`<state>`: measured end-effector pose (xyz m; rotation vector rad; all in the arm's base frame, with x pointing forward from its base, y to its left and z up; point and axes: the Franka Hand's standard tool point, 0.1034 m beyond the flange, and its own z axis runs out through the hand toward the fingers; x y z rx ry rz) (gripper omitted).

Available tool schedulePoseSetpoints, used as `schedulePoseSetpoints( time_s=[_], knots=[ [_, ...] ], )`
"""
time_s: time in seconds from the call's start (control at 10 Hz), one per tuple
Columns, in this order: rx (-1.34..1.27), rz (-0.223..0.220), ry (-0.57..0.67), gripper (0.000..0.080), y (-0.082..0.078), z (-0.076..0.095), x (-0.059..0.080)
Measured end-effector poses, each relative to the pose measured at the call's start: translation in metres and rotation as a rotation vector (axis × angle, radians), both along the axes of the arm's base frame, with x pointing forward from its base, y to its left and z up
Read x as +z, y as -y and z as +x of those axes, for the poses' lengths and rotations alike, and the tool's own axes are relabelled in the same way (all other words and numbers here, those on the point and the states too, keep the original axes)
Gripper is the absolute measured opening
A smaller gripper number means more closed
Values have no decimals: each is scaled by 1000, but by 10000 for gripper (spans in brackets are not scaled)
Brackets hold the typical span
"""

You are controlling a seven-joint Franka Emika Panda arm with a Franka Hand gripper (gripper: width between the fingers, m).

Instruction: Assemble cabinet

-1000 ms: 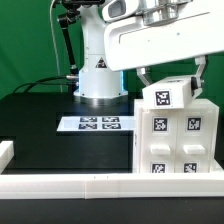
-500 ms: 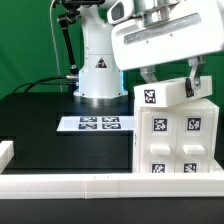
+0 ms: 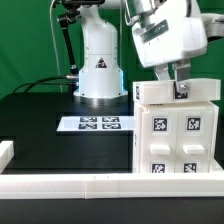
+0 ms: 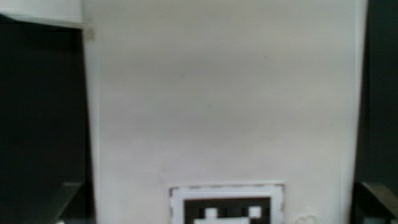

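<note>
1. The cabinet point(image 3: 175, 135) stands on the black surface point(image 3: 50, 125) at the exterior view's right, its front against the white rail point(image 3: 60, 184) that runs along the near edge. Its front face carries several black-and-white tags.

2. A flat white top panel point(image 3: 178, 92) lies across the upper part of the cabinet, roughly level. Whether it is fully seated or only resting there cannot be told.

3. The gripper point(image 3: 180, 88) hangs directly above that panel, its silver-grey fingers reaching down past the panel's upper face to straddle it. In the wrist view a broad white part point(image 4: 187, 100) with a tag point(image 4: 228, 210) at one end fills the space between the fingers at either side. The fingers bracket it and grip it.

4. The marker board point(image 3: 97, 123) lies flat on the surface, reaching to the cabinet's left edge in the exterior view.

5. Risks, as I judge them:
   - If the panel is not aligned with the body, letting go could leave it crooked or let it slide off.
   - Pushing down off-centre could tip or shift the whole cabinet along the rail.
   - Lifting away while the fingers grip could drag the panel up again.
</note>
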<state>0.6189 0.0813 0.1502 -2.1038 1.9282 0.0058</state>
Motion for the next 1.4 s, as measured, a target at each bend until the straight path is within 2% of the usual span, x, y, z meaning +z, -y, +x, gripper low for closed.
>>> schedulePoseSetpoints(
  time_s=[0.4,0.8,0.9,1.1,1.2,1.4],
  knots=[
    [-431,109,-121,560,-1,-3,-1],
    [-590,141,-170,560,-1,-4,-1],
    [-613,162,-177,560,-5,-4,-1],
    [-574,166,-168,753,-8,-5,0],
    [-563,178,-159,785,-9,-6,6],
    [-556,201,-134,797,-10,-2,23]
  ],
)
